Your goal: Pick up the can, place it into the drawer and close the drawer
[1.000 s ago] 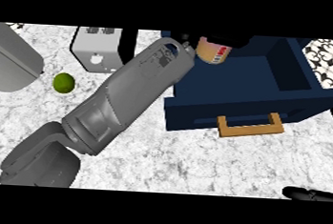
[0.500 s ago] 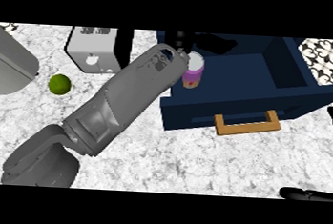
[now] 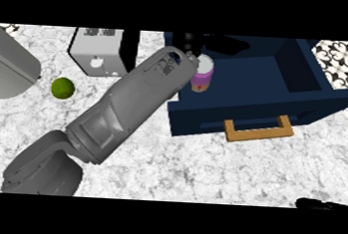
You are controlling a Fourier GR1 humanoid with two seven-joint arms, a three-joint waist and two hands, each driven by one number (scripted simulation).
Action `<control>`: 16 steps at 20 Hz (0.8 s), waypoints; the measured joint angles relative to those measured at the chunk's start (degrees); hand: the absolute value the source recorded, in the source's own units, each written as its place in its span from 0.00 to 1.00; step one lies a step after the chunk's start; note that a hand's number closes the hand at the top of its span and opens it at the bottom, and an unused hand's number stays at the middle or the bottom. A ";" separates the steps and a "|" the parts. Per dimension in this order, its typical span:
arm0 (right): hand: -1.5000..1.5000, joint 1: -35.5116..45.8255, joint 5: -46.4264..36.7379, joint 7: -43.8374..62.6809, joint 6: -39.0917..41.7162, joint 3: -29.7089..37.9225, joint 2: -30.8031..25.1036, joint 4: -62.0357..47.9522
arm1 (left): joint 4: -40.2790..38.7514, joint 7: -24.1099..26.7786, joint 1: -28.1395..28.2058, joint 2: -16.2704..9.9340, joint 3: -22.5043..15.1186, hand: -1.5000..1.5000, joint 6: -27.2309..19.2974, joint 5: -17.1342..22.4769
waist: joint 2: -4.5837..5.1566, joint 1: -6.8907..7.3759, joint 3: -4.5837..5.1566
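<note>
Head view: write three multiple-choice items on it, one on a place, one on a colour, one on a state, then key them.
1. Where is the can?
A. on the counter beside the lime
B. inside the drawer
C. on the toaster

2. What colour is the drawer's handle?
A. orange-brown
B. white
C. green

3. What state is the drawer in?
A. shut
B. pulled open
C. off its rails on the counter

Key: 1 B, the can shows within the blue walls by the left robot hand. 2 A, the handle is orange-brown against the navy front. 3 B, its inside is in view.
</note>
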State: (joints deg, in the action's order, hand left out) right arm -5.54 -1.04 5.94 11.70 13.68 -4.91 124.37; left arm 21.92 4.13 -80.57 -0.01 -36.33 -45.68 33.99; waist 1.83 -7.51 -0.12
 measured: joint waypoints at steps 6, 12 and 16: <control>0.00 0.34 -7.57 -2.13 0.42 -2.07 -2.86 2.87 | 0.93 0.50 -0.52 0.01 0.87 0.00 0.26 2.97 | -0.20 0.79 0.04; 0.00 1.62 -16.24 -4.09 0.20 -4.97 -5.36 3.37 | 2.64 2.11 -1.15 0.01 1.62 0.00 -1.06 5.76 | -0.47 2.16 0.05; 0.00 4.29 -24.31 -4.82 -0.82 -7.37 -7.45 0.97 | 2.39 3.70 -1.39 0.01 1.82 0.00 -1.24 6.28 | -0.60 3.63 0.07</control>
State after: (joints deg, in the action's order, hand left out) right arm -1.26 -25.35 1.12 10.89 6.31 -12.36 125.34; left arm 24.32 7.82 -81.96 0.00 -34.50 -46.92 40.27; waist 1.24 -3.89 -0.05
